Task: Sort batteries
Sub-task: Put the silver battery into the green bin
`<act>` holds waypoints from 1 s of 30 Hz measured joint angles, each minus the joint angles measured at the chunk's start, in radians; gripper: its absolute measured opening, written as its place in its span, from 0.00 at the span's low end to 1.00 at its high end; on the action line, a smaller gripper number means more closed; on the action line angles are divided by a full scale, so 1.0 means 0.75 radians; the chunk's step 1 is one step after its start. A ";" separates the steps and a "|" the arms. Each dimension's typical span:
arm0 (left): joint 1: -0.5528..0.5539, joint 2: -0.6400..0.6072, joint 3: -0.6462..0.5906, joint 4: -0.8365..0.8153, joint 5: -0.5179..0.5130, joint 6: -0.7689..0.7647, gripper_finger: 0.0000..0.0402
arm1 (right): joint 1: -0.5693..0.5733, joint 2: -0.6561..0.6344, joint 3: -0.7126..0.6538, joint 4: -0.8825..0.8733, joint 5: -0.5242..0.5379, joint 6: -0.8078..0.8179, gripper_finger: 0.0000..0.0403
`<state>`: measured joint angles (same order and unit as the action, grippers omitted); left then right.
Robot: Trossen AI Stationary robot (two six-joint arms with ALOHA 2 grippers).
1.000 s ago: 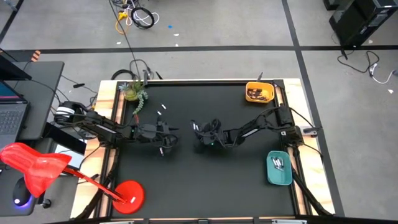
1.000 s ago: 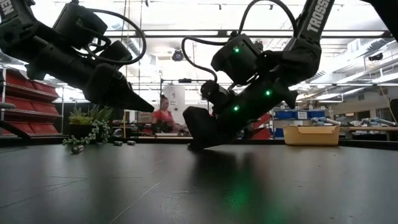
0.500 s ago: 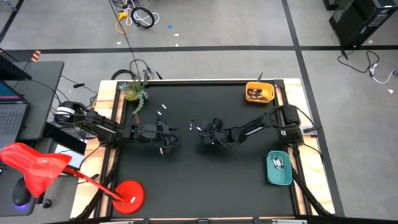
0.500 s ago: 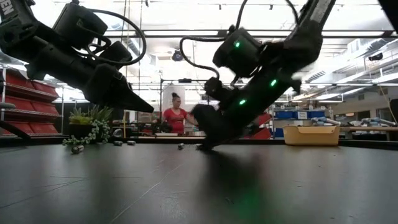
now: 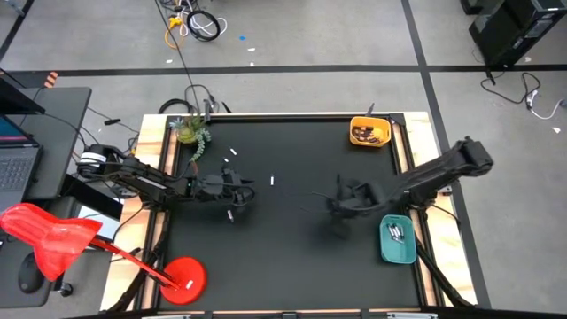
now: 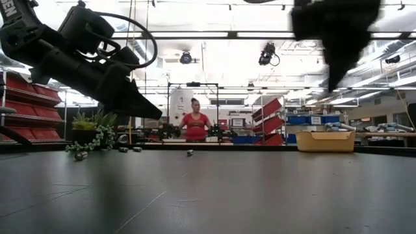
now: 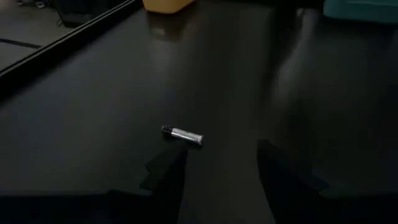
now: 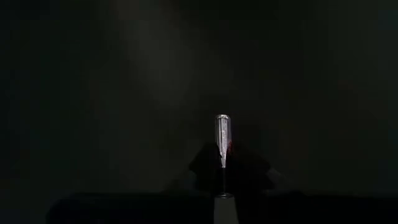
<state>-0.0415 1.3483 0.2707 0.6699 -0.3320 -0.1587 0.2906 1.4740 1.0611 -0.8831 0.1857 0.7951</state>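
Behind the black table [image 5: 292,266] a person [image 6: 195,125] stands among shelves, while the right gripper [image 8: 222,163] pinches a battery [image 8: 222,138] aloft and the left gripper [image 7: 217,168] gapes over another battery [image 7: 183,135].

This is looking like a robotics lab or workshop in a big industrial hall. Two dark arms are working over a black table [image 5: 292,257] standing on a grey concrete floor [image 5: 310,35] marked with dark tape lines, with loose cables [image 5: 197,23] lying beyond the table's far edge. A desk with a laptop [image 5: 13,159] and a computer mouse is sitting off the table's left edge. Behind the table, red shelving [image 6: 26,114], blue bins [image 6: 309,119], strip lights [image 6: 195,34] and a ceiling camera [image 6: 266,54] are showing, and a person [image 6: 195,123] is standing at a bench.
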 joint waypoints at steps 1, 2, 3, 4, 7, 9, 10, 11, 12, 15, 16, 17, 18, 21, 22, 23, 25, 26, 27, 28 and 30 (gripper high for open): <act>0.000 0.000 0.000 0.004 0.001 -0.010 0.49 | 0.030 -0.026 0.018 -0.101 -0.064 0.076 0.07; 0.000 0.000 0.000 0.009 0.003 -0.013 0.49 | 0.060 -0.045 0.030 -0.183 -0.135 0.158 0.07; 0.000 0.000 0.000 0.017 0.005 -0.019 0.49 | 0.090 -0.065 0.037 -0.252 -0.206 0.248 0.07; 0.000 0.000 0.000 0.029 0.012 -0.025 0.49 | 0.124 -0.089 0.040 -0.313 -0.285 0.349 0.07; 0.000 0.000 0.000 0.059 0.045 -0.040 0.49 | 0.226 -0.137 0.043 -0.513 -0.467 0.624 0.07; -0.001 0.000 0.000 0.068 0.068 -0.041 0.49 | 0.292 -0.139 0.039 -0.612 -0.527 0.776 0.08; -0.001 0.000 0.000 0.067 0.074 -0.041 0.49 | 0.324 -0.142 0.033 -0.644 -0.559 0.846 0.10; -0.001 0.000 0.000 0.063 0.075 -0.044 0.49 | 0.356 -0.145 0.022 -0.663 -0.586 0.903 0.11; -0.001 0.000 0.000 0.062 0.075 -0.045 0.49 | 0.386 -0.146 0.005 -0.666 -0.609 0.945 0.12; -0.001 0.000 0.000 0.060 0.075 -0.045 0.49 | 0.447 -0.135 -0.062 -0.619 -0.619 1.022 0.15; -0.001 0.000 0.000 0.060 0.075 -0.044 0.49 | 0.462 -0.132 -0.088 -0.599 -0.618 1.042 0.15; -0.001 0.000 0.000 0.060 0.075 -0.044 0.49 | 0.473 -0.128 -0.115 -0.575 -0.620 1.054 0.16; -0.001 0.000 0.000 0.060 0.075 -0.044 0.49 | 0.478 -0.123 -0.138 -0.550 -0.625 1.058 0.17; -0.001 0.000 0.000 0.059 0.075 -0.043 0.49 | 0.483 -0.114 -0.165 -0.542 -0.696 1.029 0.20; -0.001 0.000 0.000 0.058 0.075 -0.043 0.49 | 0.474 -0.114 -0.163 -0.558 -0.745 1.007 0.20; -0.001 0.000 0.000 0.057 0.075 -0.043 0.49 | 0.462 -0.113 -0.149 -0.585 -0.784 0.999 0.21; -0.001 0.000 0.000 0.057 0.075 -0.041 0.49 | 0.448 -0.119 -0.107 -0.653 -0.818 0.999 0.22; -0.001 0.000 0.000 0.057 0.075 -0.040 0.49 | 0.440 -0.124 -0.082 -0.688 -0.813 1.000 0.22; 0.000 0.000 0.000 0.057 0.075 -0.040 0.49 | 0.430 -0.126 -0.053 -0.720 -0.791 0.998 0.22; 0.001 0.000 0.000 0.057 0.075 -0.039 0.49 | 0.419 -0.127 -0.021 -0.742 -0.751 0.994 0.22; 0.001 0.000 0.000 0.061 0.075 -0.039 0.49 | 0.391 -0.127 0.044 -0.753 -0.608 0.970 0.22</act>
<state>-0.0410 1.3483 0.2707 0.7159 -0.2760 -0.1879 0.5835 1.3788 1.0938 -1.4479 -0.2704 1.5224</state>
